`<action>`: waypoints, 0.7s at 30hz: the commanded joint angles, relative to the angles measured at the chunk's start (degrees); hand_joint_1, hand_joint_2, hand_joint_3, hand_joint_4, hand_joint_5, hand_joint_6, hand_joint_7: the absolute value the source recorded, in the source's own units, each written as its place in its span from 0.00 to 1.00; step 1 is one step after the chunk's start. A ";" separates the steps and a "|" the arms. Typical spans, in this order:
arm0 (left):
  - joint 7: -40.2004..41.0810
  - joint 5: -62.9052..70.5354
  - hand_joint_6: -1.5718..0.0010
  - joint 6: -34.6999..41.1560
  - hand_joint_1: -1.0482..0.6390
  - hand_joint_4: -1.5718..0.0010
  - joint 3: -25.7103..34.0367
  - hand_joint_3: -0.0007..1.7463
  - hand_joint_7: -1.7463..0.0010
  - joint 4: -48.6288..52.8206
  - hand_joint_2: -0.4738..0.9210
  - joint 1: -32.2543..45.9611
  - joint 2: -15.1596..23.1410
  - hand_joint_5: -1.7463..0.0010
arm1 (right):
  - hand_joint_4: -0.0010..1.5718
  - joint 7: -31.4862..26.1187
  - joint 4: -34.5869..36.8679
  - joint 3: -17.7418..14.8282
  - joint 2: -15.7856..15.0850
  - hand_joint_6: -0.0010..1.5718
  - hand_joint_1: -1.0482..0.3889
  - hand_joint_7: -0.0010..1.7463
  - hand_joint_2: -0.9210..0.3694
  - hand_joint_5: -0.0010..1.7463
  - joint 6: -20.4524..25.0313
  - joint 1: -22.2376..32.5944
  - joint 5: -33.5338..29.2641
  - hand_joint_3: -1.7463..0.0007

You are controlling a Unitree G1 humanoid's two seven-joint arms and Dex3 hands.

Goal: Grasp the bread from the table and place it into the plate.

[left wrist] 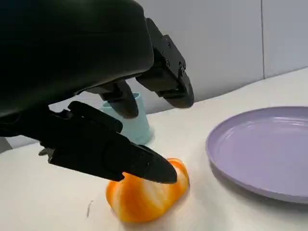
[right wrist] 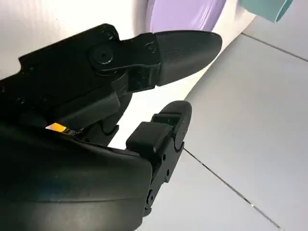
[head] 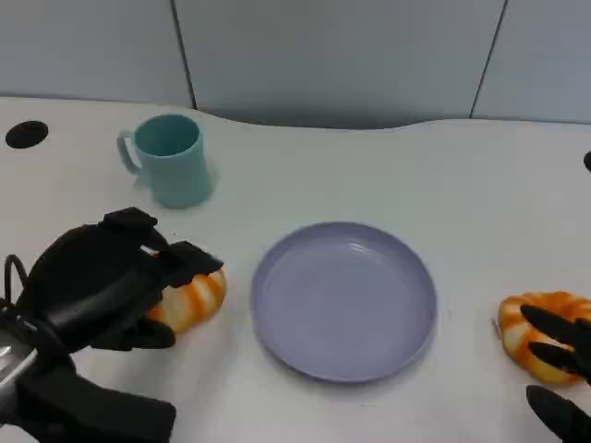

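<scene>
An orange-and-white bread (head: 192, 300) lies on the white table left of the lavender plate (head: 343, 300). My left hand (head: 102, 286) hovers over this bread with its fingers spread. In the left wrist view the thumb crosses in front of the bread (left wrist: 144, 197) while the other fingers (left wrist: 166, 79) stay above it; the bread rests on the table. A second bread (head: 536, 325) lies right of the plate, under the spread fingertips of my right hand (head: 559, 360). The right wrist view shows that hand (right wrist: 120, 96) with fingers apart and a sliver of orange (right wrist: 57, 127) beneath it.
A teal mug (head: 171, 159) stands behind the left bread, near the back left; it also appears as a mug (left wrist: 137, 127) past my left fingers. A black round hole (head: 26, 134) marks the table's far left. Grey wall panels lie behind the table.
</scene>
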 commanded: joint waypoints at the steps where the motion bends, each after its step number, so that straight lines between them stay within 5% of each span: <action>1: -4.94 2.47 0.85 3.68 0.16 1.00 -2.72 0.01 1.00 0.26 0.98 -3.26 2.27 0.77 | 0.64 -0.42 -0.88 -0.10 -0.15 0.49 0.47 0.00 0.00 0.02 0.32 0.06 0.13 0.82; 5: -12.23 5.05 0.92 7.39 0.18 1.00 -6.62 0.00 0.99 2.90 0.97 -8.45 2.88 0.92 | 0.64 -0.71 -1.11 0.05 -0.10 0.49 0.47 0.00 0.00 0.02 0.30 0.15 -0.48 0.82; 13: -12.64 4.67 0.92 8.73 0.18 0.99 -9.44 0.00 0.99 5.78 0.94 -11.20 3.39 0.95 | 0.65 -0.83 -1.09 0.15 -0.24 0.49 0.47 0.00 0.00 0.03 0.20 0.12 -0.52 0.82; 17: -11.22 10.11 0.95 9.38 0.14 1.00 -19.04 0.00 0.99 33.29 0.94 -26.13 -3.45 0.99 | 0.64 -1.23 -1.40 0.05 -0.03 0.49 0.47 0.00 0.00 0.03 -0.02 0.46 -0.55 0.82; 21: -3.20 12.62 0.98 9.49 0.08 0.98 -24.23 0.09 0.99 47.72 1.00 -31.46 -7.10 0.99 | 0.64 -0.97 -2.38 -0.06 0.01 0.49 0.47 0.00 0.00 0.02 0.54 0.99 -0.51 0.83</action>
